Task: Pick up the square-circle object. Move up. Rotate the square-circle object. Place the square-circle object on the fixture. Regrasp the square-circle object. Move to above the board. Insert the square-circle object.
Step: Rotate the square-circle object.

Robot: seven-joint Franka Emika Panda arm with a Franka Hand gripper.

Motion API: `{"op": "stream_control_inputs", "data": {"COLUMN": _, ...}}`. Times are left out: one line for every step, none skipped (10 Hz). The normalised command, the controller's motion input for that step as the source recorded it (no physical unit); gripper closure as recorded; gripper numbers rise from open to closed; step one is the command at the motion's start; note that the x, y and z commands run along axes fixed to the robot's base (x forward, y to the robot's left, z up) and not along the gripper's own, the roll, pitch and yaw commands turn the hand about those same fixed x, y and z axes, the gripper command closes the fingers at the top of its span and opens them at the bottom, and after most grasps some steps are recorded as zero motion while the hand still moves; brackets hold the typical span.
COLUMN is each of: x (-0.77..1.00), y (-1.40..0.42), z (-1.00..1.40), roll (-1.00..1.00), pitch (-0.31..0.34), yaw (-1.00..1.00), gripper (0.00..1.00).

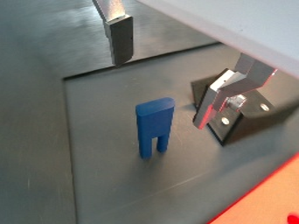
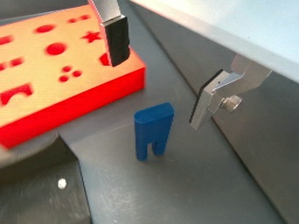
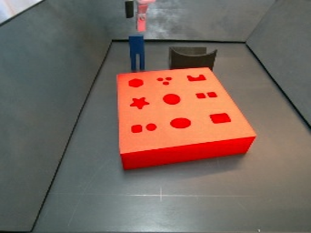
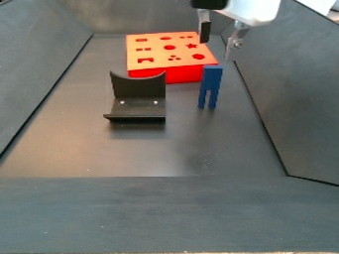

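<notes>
The square-circle object point(image 1: 153, 127) is a small blue stepped peg standing upright on the dark floor, seen in both wrist views point(image 2: 152, 129). In one side view it stands point(image 3: 136, 50) between the board and the back wall, beside the board's corner point(image 4: 209, 86). My gripper point(image 1: 172, 70) hangs open above it, fingers apart on either side with nothing between them point(image 2: 163, 68). The side views show the gripper point(image 3: 141, 14) well above the peg's top point(image 4: 219, 30). The fixture point(image 4: 137, 96) sits near the board point(image 3: 176, 114).
The red board point(image 2: 47, 79) with its dark cutouts lies close beside the peg. The dark fixture point(image 1: 251, 118) stands on the peg's other side point(image 3: 192, 56). Grey sloped walls point(image 4: 40, 89) enclose the floor on all sides.
</notes>
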Motion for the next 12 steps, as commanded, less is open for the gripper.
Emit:
{"op": "stream_control_inputs", "data": {"x": 0.01, "y": 0.00, "z": 0.00, "roll": -0.03, "pitch": 0.012, "yaw": 1.00, "gripper": 0.00}}
{"op": "stream_control_inputs", "data": {"x": 0.01, "y": 0.00, "z": 0.00, "roll": -0.03, "pitch": 0.012, "yaw": 1.00, "gripper": 0.00}}
{"op": "stream_control_inputs", "data": {"x": 0.01, "y": 0.00, "z": 0.00, "roll": -0.03, "pitch": 0.013, "yaw": 1.00, "gripper": 0.00}}
{"op": "stream_control_inputs", "data": {"x": 0.01, "y": 0.00, "z": 0.00, "roll": -0.03, "pitch": 0.014, "yaw": 1.00, "gripper": 0.00}}
{"op": "stream_control_inputs", "data": {"x": 0.01, "y": 0.00, "z": 0.00, "roll": -0.04, "pitch": 0.015, "yaw": 1.00, "gripper": 0.00}}
{"op": "stream_control_inputs", "data": {"x": 0.01, "y": 0.00, "z": 0.00, "roll": -0.04, "pitch": 0.017, "yaw": 1.00, "gripper": 0.00}}
{"op": "stream_control_inputs", "data": {"x": 0.01, "y": 0.00, "z": 0.00, "roll": -0.05, "pitch": 0.019, "yaw": 1.00, "gripper": 0.00}}
{"op": "stream_control_inputs", "data": {"x": 0.01, "y": 0.00, "z": 0.00, "roll": -0.05, "pitch": 0.020, "yaw": 1.00, "gripper": 0.00}}
{"op": "stream_control_inputs", "data": {"x": 0.01, "y": 0.00, "z": 0.00, "roll": -0.06, "pitch": 0.024, "yaw": 1.00, "gripper": 0.00}}
{"op": "stream_control_inputs", "data": {"x": 0.01, "y": 0.00, "z": 0.00, "roll": -0.06, "pitch": 0.026, "yaw": 1.00, "gripper": 0.00}}
{"op": "stream_control_inputs", "data": {"x": 0.01, "y": 0.00, "z": 0.00, "roll": -0.08, "pitch": 0.031, "yaw": 1.00, "gripper": 0.00}}
{"op": "stream_control_inputs", "data": {"x": 0.01, "y": 0.00, "z": 0.00, "roll": -0.09, "pitch": 0.038, "yaw": 1.00, "gripper": 0.00}}
